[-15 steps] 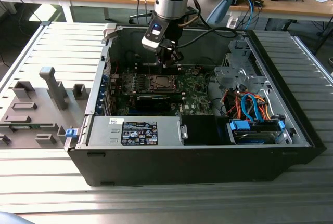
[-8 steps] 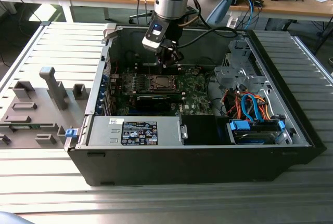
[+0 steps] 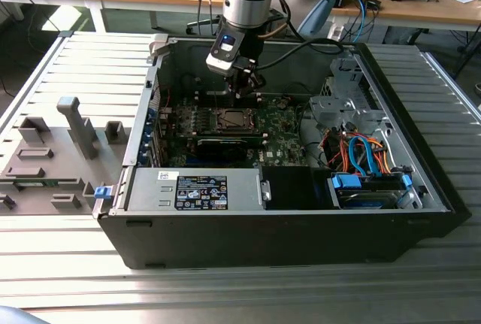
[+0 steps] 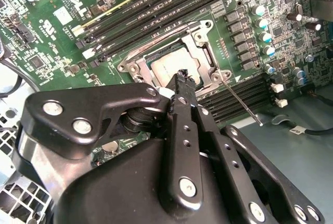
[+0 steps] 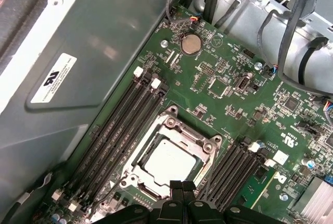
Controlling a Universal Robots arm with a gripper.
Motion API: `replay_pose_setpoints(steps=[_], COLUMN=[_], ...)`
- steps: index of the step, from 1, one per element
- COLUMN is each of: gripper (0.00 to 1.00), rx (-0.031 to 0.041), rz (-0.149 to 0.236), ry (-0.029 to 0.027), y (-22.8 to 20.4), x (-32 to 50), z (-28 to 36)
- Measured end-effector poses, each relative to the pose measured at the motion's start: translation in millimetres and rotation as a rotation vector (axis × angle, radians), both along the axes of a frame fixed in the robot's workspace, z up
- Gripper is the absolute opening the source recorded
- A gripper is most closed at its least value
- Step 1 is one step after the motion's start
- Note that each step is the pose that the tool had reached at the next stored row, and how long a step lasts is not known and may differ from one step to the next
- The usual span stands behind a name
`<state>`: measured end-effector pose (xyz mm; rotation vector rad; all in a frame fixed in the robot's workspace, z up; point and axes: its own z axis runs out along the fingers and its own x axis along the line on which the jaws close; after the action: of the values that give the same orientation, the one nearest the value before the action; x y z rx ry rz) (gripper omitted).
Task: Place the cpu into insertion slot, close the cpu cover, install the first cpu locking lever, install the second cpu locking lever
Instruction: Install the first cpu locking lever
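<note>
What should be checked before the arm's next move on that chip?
1. cpu seated: ok, it lies flat in the window of the cover.
2. cover down: ok, its frame lies flat around the cpu.
3. lever latched: not ok, this thin rod sticks out sideways past the cover.
4. Second locking rod: cannot tell.
5. gripper free: ok, shut with nothing in it, tips close to the cover's edge.
6. Tips touching the cover: cannot tell.
</note>
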<state>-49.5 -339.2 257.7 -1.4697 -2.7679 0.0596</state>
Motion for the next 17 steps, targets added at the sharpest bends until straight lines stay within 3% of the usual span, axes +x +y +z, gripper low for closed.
replay_pose_setpoints(steps=[17], gripper=[0.11], rx=[0.0000], rz=[0.031], ry=[0.0000], y=[0.0], x=[0.0], z=[0.0])
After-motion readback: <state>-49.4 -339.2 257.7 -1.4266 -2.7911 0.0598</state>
